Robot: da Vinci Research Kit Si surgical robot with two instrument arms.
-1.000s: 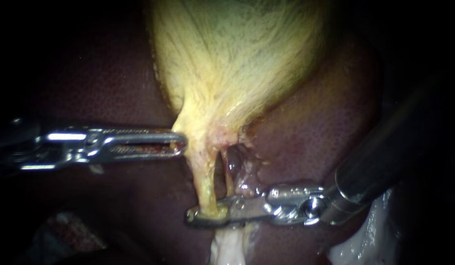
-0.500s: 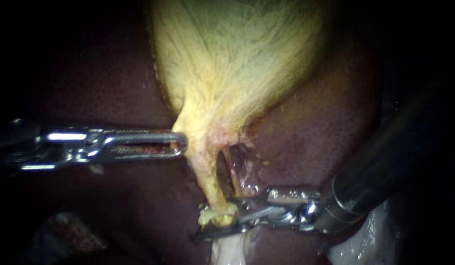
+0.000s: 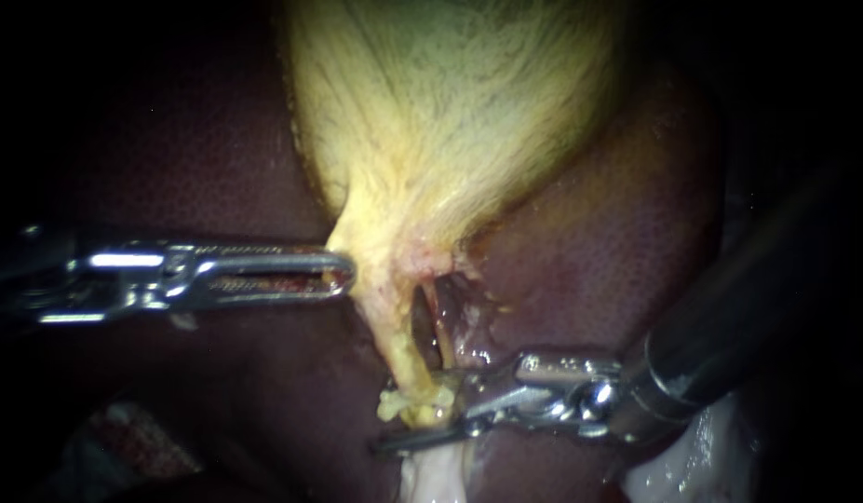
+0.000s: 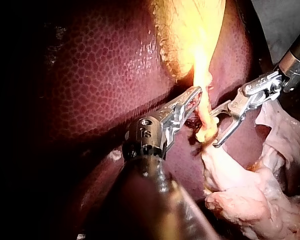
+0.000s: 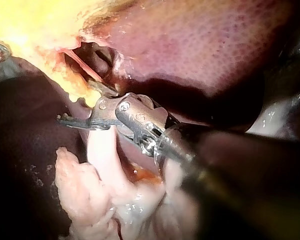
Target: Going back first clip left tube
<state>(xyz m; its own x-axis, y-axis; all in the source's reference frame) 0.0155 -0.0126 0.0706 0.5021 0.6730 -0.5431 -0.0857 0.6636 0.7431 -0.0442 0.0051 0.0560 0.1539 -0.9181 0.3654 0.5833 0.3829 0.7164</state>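
The yellow gallbladder (image 3: 450,112) narrows to a neck over the dark red liver (image 3: 589,233). Two strands run down from the neck: the thicker yellow left tube (image 3: 394,340) and a thin right tube (image 3: 438,326). My right instrument (image 3: 403,414) has its jaws open, one on each side of the left tube's bunched lower end (image 3: 412,405). I cannot make out a clip there. My left instrument (image 3: 333,275) is shut on the gallbladder neck's left edge. The left wrist view shows the same grip by the left instrument (image 4: 192,97), with the right instrument (image 4: 217,127) open around the left tube (image 4: 205,117).
Pale whitish tissue (image 3: 431,470) lies below the tubes and under my right instrument (image 5: 82,105), with more of it (image 3: 692,456) beside its shaft. Liver surrounds the tubes on both sides.
My right instrument's jaws, shut on the left tube's lower end a second ago, now stand open and have drawn slightly back to the right. That end of the tube looks crumpled. My left instrument has not moved.
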